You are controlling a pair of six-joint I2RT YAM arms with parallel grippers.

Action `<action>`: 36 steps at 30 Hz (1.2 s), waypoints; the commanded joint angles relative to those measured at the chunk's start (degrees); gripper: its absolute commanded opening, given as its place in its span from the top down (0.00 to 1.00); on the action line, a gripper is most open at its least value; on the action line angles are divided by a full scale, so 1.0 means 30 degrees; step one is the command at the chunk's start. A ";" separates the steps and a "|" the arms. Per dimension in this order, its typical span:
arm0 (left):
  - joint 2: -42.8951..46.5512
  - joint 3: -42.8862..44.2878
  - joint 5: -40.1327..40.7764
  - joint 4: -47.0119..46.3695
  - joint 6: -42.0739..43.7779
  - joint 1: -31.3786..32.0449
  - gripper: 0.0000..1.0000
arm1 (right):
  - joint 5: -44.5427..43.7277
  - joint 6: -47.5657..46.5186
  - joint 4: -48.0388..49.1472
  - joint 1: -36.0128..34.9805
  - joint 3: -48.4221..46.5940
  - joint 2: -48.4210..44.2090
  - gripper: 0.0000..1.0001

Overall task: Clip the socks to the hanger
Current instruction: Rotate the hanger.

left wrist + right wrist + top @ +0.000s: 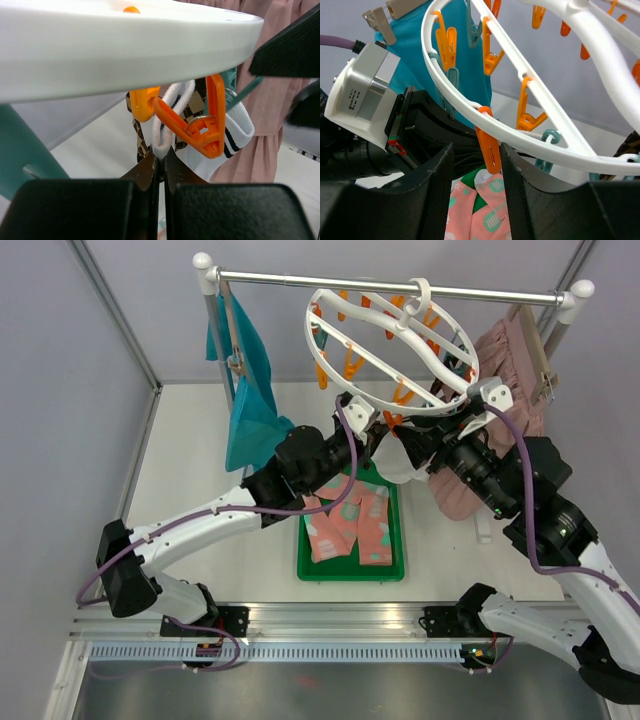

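The round white hanger (392, 345) hangs by its hook from the rail, with orange and teal clips under its ring. My left gripper (161, 159) is just below the ring's near rim (125, 45), shut on the folded edge of a white sock (164, 131). An orange clip (199, 125) hangs right behind that edge. A black-striped white sock (239, 134) and an argyle sock (198, 106) hang behind it. My right gripper (477, 150) is open, its fingers on either side of an orange clip (489, 146) on the ring (470, 95). In the top view both grippers meet under the ring, left (368, 438), right (418, 444).
A green tray (303, 558) below holds pink socks (345, 525), also in the right wrist view (480, 215). A teal garment (248, 390) hangs at the rail's left end, a dusty-pink skirt (505, 365) at its right. The left wrist body (365, 95) is close beside my right fingers.
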State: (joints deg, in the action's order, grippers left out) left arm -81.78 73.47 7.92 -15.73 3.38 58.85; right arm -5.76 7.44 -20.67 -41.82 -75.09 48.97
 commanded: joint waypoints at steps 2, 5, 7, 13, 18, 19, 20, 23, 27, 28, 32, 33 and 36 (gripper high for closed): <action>-0.0367 0.1231 0.1312 0.1051 0.0164 -0.0076 0.98 | 0.0397 0.1180 -0.0230 0.0054 -0.0810 0.0961 0.51; -0.0456 0.1349 0.2191 0.1898 -0.0128 -0.0076 0.98 | -0.0157 0.1356 -0.0289 0.0054 -0.0956 0.1225 0.52; -0.0339 0.1116 0.2689 0.2136 -0.0363 -0.0105 0.98 | -0.1386 0.1619 -0.0289 0.0025 -0.0956 0.1342 0.52; 0.0978 -0.0524 0.3304 0.2166 -0.0833 -0.0076 0.98 | -0.3818 0.2030 -0.0349 0.0054 -0.0665 0.1256 0.53; 0.2470 -0.1580 0.4359 0.2545 -0.0921 -0.0075 0.98 | -0.6193 0.2002 -0.0318 0.0054 -0.0458 0.0932 0.54; 0.2706 -0.1871 0.4535 0.2779 -0.0921 -0.0076 0.98 | -0.6543 0.2002 -0.0405 0.0054 -0.0516 0.0990 0.54; 0.2911 -0.1989 0.4885 0.2839 -0.0921 -0.0076 0.98 | -0.7185 0.1973 -0.0551 0.0054 -0.0575 0.1049 0.54; 0.3995 -0.2749 0.5820 0.2898 -0.0921 -0.0076 0.98 | -0.8736 0.2060 -0.0815 0.0054 -0.0693 0.1225 0.54; 0.5050 -0.3162 0.7084 0.3074 -0.1623 -0.0076 0.98 | -1.0441 0.2002 -0.0992 0.0054 -0.0663 0.1430 0.54; 0.5371 -0.3163 0.7173 0.3161 -0.1653 -0.0047 0.98 | -1.0618 0.1944 -0.0963 0.0054 -0.0664 0.1430 0.54; 0.5667 -0.2695 0.7583 0.3047 -0.1449 -0.0076 0.98 | -1.1322 0.1709 -0.0992 0.0054 -0.0810 0.1577 0.53; 0.5667 -0.2549 0.7526 0.2958 -0.1187 -0.0076 0.98 | -1.1554 0.1680 -0.1050 0.0054 -0.0868 0.1664 0.53; 0.5638 -0.1671 0.6941 0.3015 -0.1184 -0.0075 0.98 | -1.1994 0.1621 -0.1314 0.0054 -0.0840 0.1752 0.53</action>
State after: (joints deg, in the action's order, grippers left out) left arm -65.43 64.86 28.53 -5.74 0.43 58.85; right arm -37.54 12.67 -24.58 -41.82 -75.81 53.89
